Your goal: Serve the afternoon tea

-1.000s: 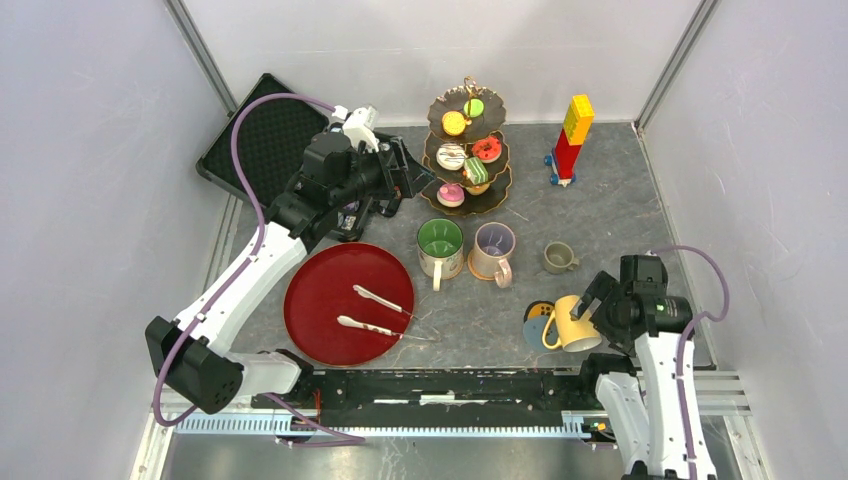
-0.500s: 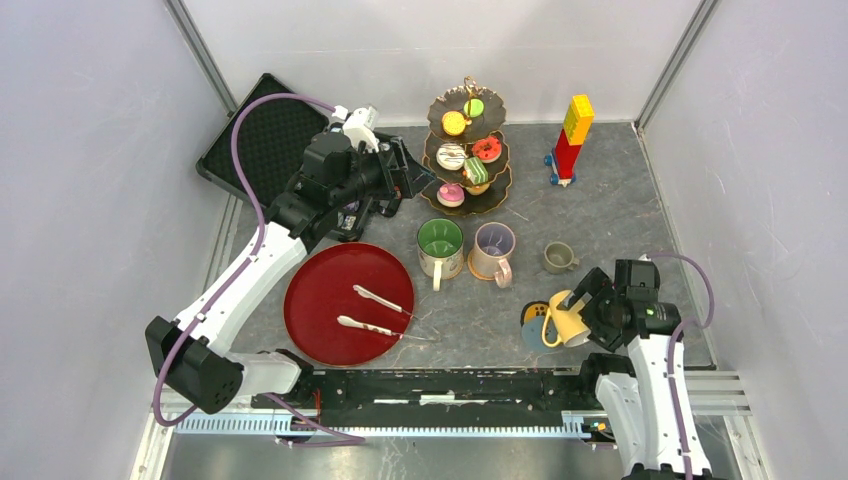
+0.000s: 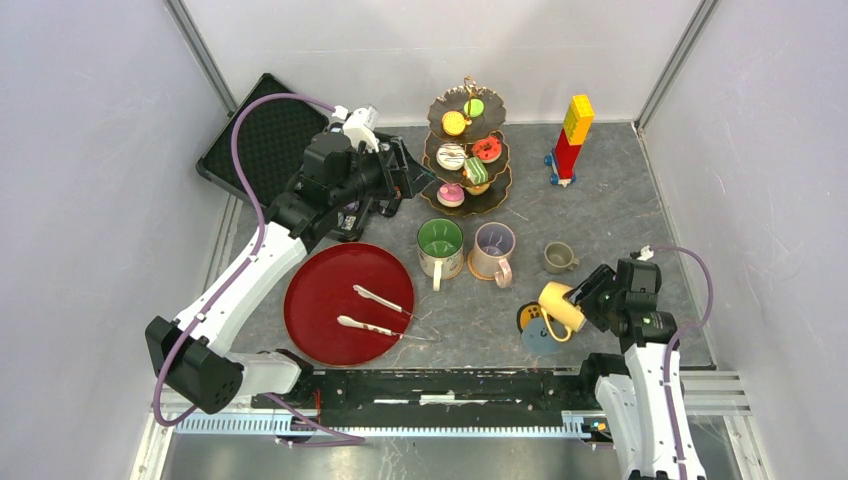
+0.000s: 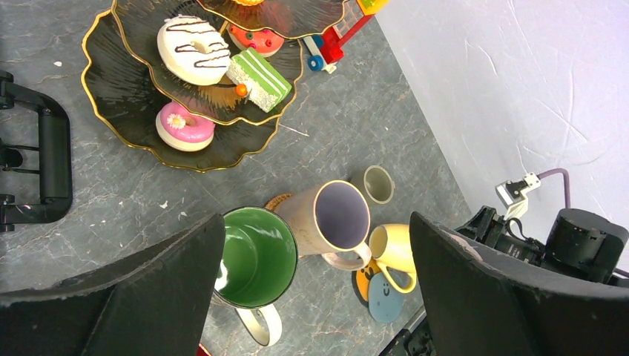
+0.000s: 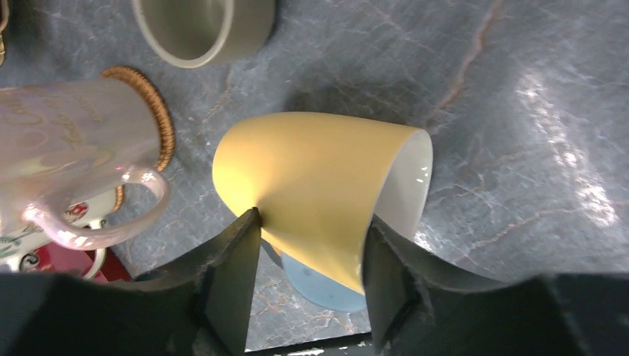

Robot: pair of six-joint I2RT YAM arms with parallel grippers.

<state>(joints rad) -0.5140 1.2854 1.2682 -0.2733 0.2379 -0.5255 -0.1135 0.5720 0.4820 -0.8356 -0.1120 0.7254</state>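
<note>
Top external view, from the left: the left claw (image 3: 408, 172) hovers just beside the three-tier stand (image 4: 126, 111). In its own wrist view its fingers are spread wide with nothing between them. The stand carries donuts and cakes on its tiers.

Nearer the arms, the green-lined mug (image 3: 440, 245) and the lilac mug (image 3: 493, 248) stand upright side by side on the bench (image 3: 610, 200). The small grey mug (image 3: 558, 257) sits a little to their right.

Furthest right is the yellow mug (image 5: 311, 178), tipped well over with its mouth turned sideways, above a blue coaster (image 3: 540, 338). Whether its lower edge touches the coaster I cannot tell. The right claw (image 5: 310, 230) is closing on it, one finger at the outside of the body and the other at the open rim.

The mug looks like glazed ceramic, so it is likely rigid, fairly weighty for its size, smooth and slippery, and liable to chip if dropped. Its wall tapers, so a squeeze across the body may let it slide towards the narrow end. A hold low on the widest band, or across the rim with one finger inside, would probably sit more surely. The handle is thin and curved, which makes it a poorer place to clamp. Tilted as it is, the mug needs to be righted before it is set on the coaster.
</note>
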